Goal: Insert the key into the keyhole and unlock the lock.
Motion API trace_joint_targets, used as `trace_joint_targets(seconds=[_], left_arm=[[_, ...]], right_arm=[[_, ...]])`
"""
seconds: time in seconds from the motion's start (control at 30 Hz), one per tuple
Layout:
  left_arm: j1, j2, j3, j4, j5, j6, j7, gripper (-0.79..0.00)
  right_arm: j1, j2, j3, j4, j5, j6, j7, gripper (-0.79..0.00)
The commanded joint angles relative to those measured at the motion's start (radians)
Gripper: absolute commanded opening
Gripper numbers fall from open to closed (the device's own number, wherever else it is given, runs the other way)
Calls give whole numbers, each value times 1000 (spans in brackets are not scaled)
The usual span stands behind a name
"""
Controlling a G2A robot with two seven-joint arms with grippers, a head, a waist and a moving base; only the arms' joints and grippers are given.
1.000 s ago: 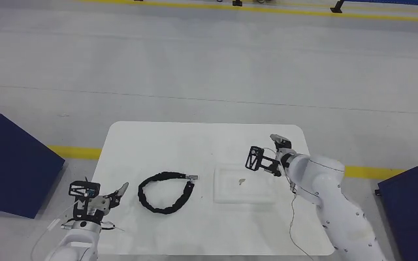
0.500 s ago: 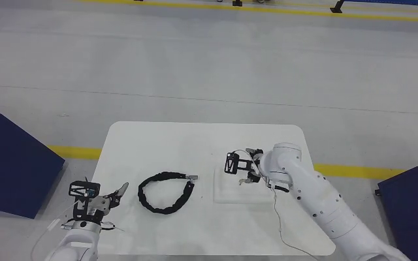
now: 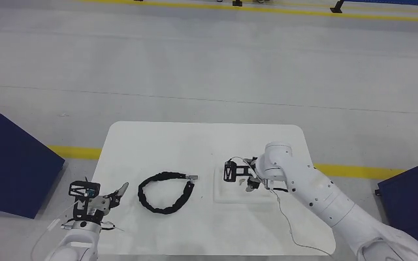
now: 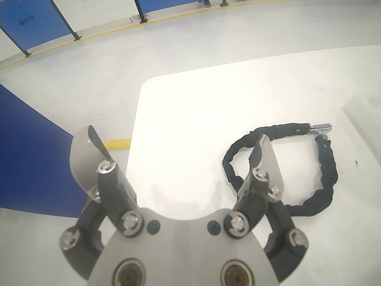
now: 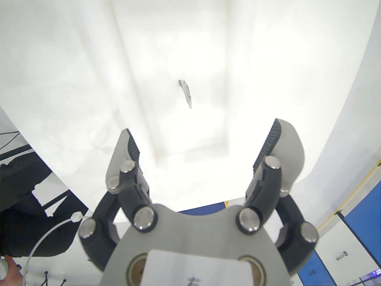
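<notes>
Over the tabletop's left edge, toward the front-left corner – left gripper (image 4: 175, 133): hangs above the surface with its jaws spread wide and nothing between the pads; one finger (image 4: 263, 153) overlaps the chain in the left wrist view, but there is no contact.
Left half of the tabletop (image 3: 163, 143) – chain lock (image 3: 149, 198): a black fabric-sleeved chain lying flat in a loop, between the left edge and the tray, apart from both.
Lock cylinder (image 4: 320, 127): a short bright metal piece at the side of the loop farthest from the front edge, where the two chain ends meet, pointing toward the tray; the keyhole itself is too small to make out.
Right of centre, about midway between the front and back edges – tray (image 3: 219, 190): white, shallow and rectangular, resting flat on the tabletop.
Key (image 5: 186, 93): a small metal key lying flat on the tray floor, near its middle, well apart from the chain lock.
Right gripper (image 5: 201, 128): held above the tray with the fingers pointing down, the jaws wide apart and empty; the key lies beyond the fingertips, not touched by them.
</notes>
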Motion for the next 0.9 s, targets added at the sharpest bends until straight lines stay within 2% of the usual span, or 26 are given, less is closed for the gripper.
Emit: trace_joint_targets(seconds=[0.0,0.03,0.1,0.17,0.23,0.27,0.53,0.6,0.87], left_arm=[[0,0,0,0,0,0,0,0],[0,0,0,0,0,0,0,0],[0,0,0,0,0,0,0,0],[0,0,0,0,0,0,0,0],[0,0,0,0,0,0,0,0],[0,0,0,0,0,0,0,0],[0,0,0,0,0,0,0,0],[0,0,0,0,0,0,0,0],[0,0,0,0,0,0,0,0]], right_arm=[[2,-1,-11,4,9,0,0,-132],[3,-2,-15,7,12,-1,-1,-151],[3,-4,-21,12,16,-2,-2,-259],[0,-7,-25,19,16,1,-5,-299],[-3,-12,-28,26,12,9,-17,-385],[-5,-14,-31,30,9,11,-22,-400],[-10,-35,-55,63,-45,31,-71,-413],[-11,-40,-57,74,-57,36,-89,-443],[-9,-62,-71,113,-114,61,-139,-431]])
